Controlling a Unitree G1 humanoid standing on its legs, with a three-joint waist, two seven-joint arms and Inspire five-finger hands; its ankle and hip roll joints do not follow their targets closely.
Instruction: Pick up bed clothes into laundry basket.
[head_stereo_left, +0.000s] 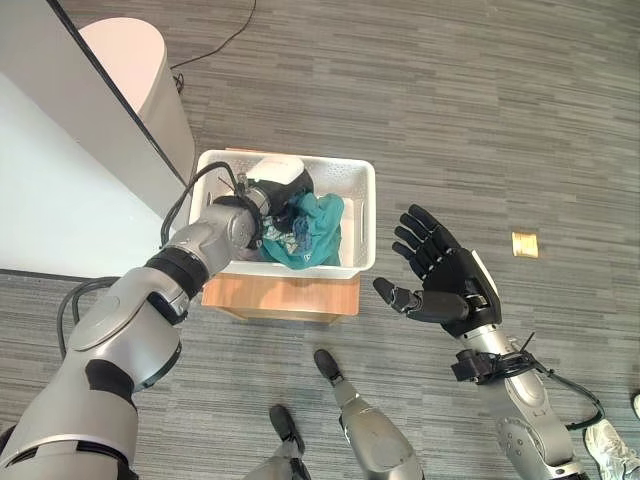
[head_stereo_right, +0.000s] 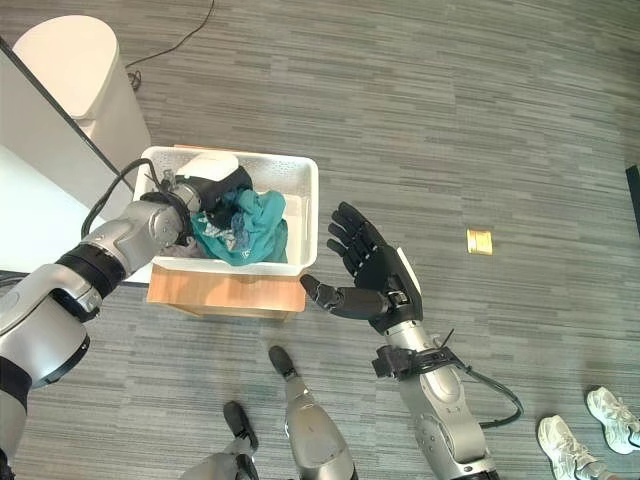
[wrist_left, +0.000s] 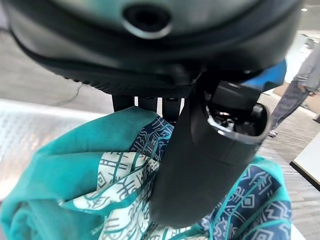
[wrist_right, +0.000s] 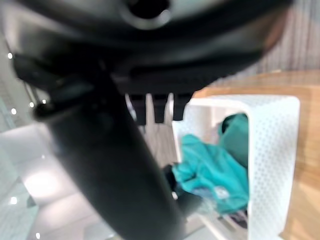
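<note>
grey plank floor (head_stereo_left: 480, 110), wood stand (head_stereo_left: 280, 297) w/ basket (head_stereo_left: 362, 215); right hand (head_stereo_left: 450, 280) fingers spread, empty; left hand (head_stereo_left: 272, 195) fingers unclear.

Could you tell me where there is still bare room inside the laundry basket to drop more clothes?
The laundry basket is bare along its far wall and far right corner. Its near left is crowded: the teal cloth and the left hand sit there.

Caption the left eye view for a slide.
Left hand inside white laundry basket on teal clothes; right hand open beside it.
</note>
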